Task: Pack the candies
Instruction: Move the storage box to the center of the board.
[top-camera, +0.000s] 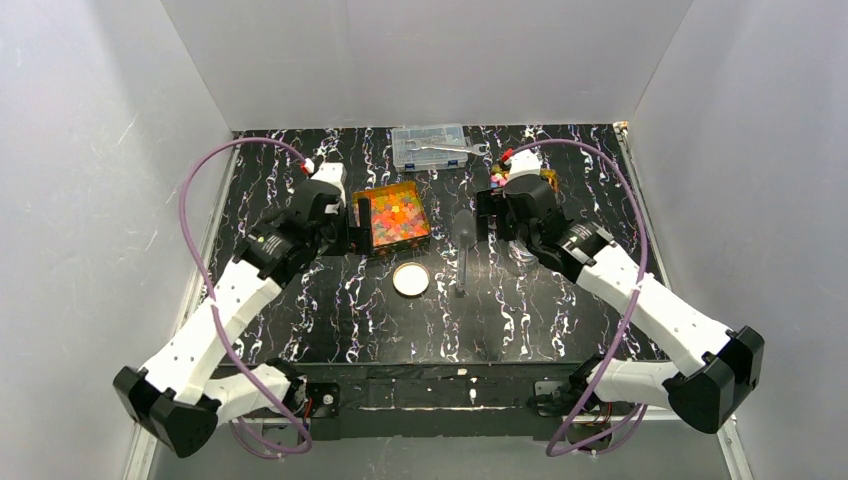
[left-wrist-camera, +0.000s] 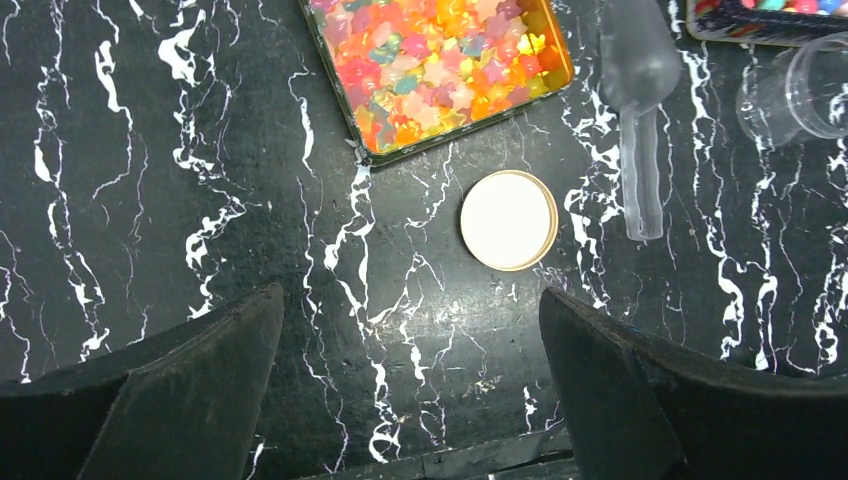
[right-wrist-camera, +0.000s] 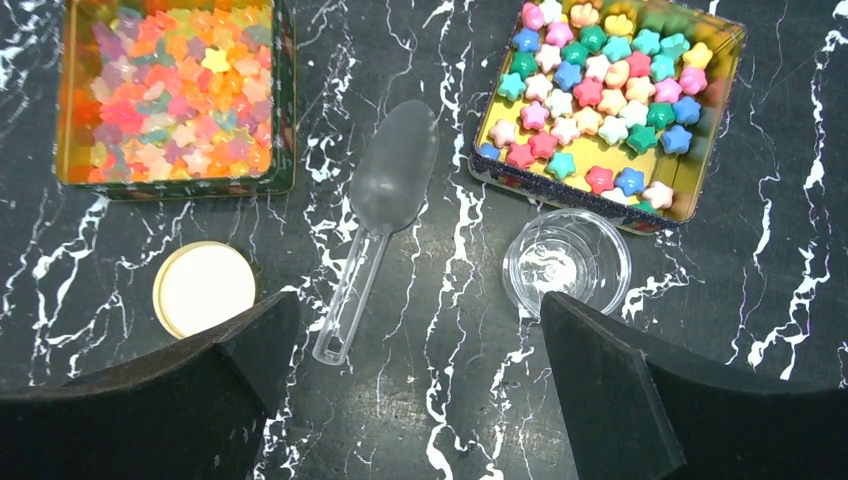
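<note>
The glossy red, orange and yellow candies (top-camera: 395, 218) fill an orange tin left of centre; they also show in the left wrist view (left-wrist-camera: 440, 55) and the right wrist view (right-wrist-camera: 175, 90). The pastel star candies (right-wrist-camera: 600, 85) lie in a second tin, mostly hidden under my right wrist in the top view (top-camera: 497, 178). A clear empty jar (right-wrist-camera: 566, 262) stands in front of that tin. A clear scoop (right-wrist-camera: 385, 205) lies between the tins. My left gripper (left-wrist-camera: 410, 295) and right gripper (right-wrist-camera: 420, 300) are both open and empty, above the table.
A round cream lid (top-camera: 411, 279) lies flat in front of the orange tin. A clear compartment box (top-camera: 430, 146) with a wrench (top-camera: 455, 149) on it stands at the back. White walls enclose the black marbled table (top-camera: 380, 320).
</note>
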